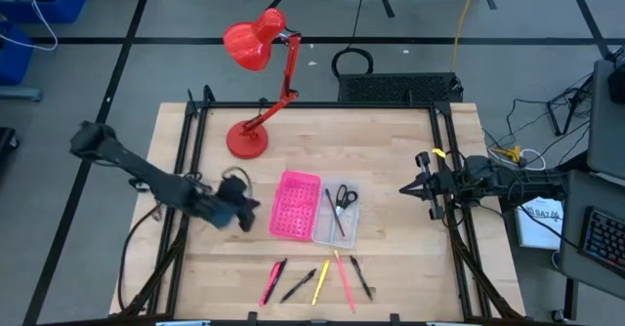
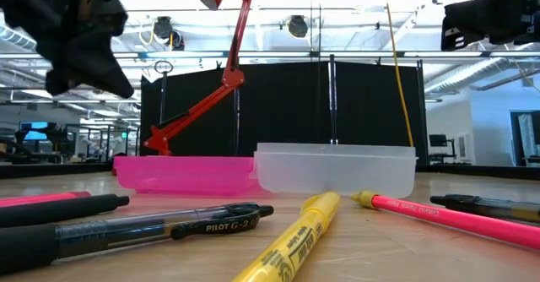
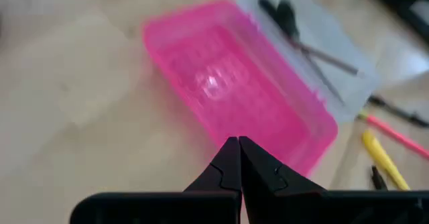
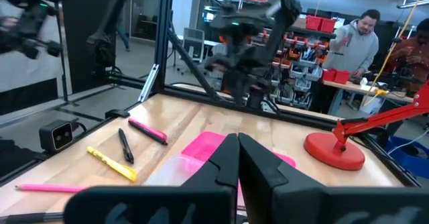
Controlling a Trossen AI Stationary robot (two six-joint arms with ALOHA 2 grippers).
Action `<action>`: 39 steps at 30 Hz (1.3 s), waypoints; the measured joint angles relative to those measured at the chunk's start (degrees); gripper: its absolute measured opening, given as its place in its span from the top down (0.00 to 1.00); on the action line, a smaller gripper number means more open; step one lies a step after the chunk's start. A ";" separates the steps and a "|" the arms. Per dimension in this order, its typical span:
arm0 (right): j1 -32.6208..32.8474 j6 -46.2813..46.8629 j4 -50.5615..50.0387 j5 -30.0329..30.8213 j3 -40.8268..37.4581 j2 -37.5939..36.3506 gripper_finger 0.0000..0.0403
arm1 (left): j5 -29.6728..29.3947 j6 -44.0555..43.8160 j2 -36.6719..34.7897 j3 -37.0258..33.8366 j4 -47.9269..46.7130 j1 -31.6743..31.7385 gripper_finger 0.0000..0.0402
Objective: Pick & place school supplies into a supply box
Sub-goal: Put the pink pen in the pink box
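The supply box lies open mid-table: a pink perforated half (image 1: 295,205) joined to a clear half (image 1: 337,212). In the clear half lie scissors (image 1: 344,196) and a thin dark pen (image 1: 335,221). Near the front edge several pens and pencils lie loose: pink (image 1: 272,280), black (image 1: 298,285), yellow (image 1: 321,279), a pink pencil (image 1: 343,275) and another black pen (image 1: 360,276). My left gripper (image 1: 249,209) hangs shut above the table just left of the pink half (image 3: 234,83), tipped down, holding nothing. My right gripper (image 1: 405,188) waits shut at the table's right side, pointing level toward the box.
A red desk lamp stands on its round base (image 1: 246,139) at the far left of the table, its head (image 1: 256,41) reaching past the far edge. Black frame rails (image 1: 186,170) run along the table's sides. A person (image 4: 358,36) stands in the room beyond the table.
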 joint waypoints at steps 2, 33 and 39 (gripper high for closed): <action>0.00 0.00 -0.01 0.02 0.00 0.00 1.00 | 2.83 -5.46 8.11 6.37 -3.36 -2.28 0.99; 0.02 2.05 3.65 -0.20 0.02 0.02 1.00 | 25.31 -21.08 55.23 53.85 -35.24 -7.36 0.63; 0.02 1.92 3.48 -0.19 0.02 0.02 1.00 | 25.31 -21.19 55.21 51.99 -34.77 -7.08 0.62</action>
